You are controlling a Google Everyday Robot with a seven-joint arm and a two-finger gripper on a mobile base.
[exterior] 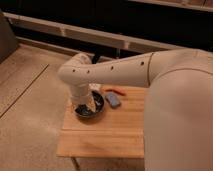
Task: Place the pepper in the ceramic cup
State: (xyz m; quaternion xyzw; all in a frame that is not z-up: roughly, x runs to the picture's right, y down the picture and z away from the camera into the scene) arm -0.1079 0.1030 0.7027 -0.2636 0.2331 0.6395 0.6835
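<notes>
The slender red-orange pepper (115,91) lies on the wooden table (107,131) near its far edge, just behind a blue-grey block (113,100). My gripper (86,106) hangs at the end of the white arm, down over the wide dark bowl (92,109) at the table's left, a short way left of the pepper. The arm's wrist covers most of the gripper. The ceramic cup is hidden or out of view.
The arm's large white body (175,110) fills the right side and overhangs the table's right edge. Speckled floor (30,95) lies to the left. A dark wall with pale rails (100,35) runs behind the table.
</notes>
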